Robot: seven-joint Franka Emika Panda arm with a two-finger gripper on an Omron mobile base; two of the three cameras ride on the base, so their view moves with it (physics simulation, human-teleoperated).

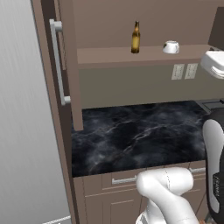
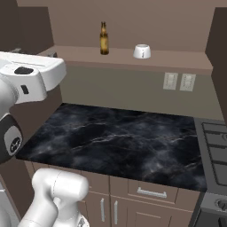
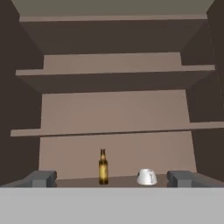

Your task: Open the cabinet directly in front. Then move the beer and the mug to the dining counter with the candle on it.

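Note:
The cabinet (image 3: 113,109) stands open, its left door (image 1: 68,65) swung out with a long silver handle (image 1: 57,61). On its lowest shelf (image 1: 144,56) the amber beer (image 1: 135,37) (image 2: 103,39) (image 3: 103,167) stands upright. The white mug (image 1: 171,47) (image 2: 142,51) (image 3: 147,177) sits a little to its right. In the hand view my gripper (image 3: 111,179) faces the shelves from a distance, open, with nothing between its fingertips (image 3: 41,178). The dining counter and the candle are out of view.
A black marble worktop (image 2: 119,142) over brown drawer fronts lies below the cabinet. Two wall outlets (image 2: 177,82) sit under the shelf. A stove (image 2: 215,146) borders the worktop on the right, and a tall grey panel (image 1: 22,113) stands at the left.

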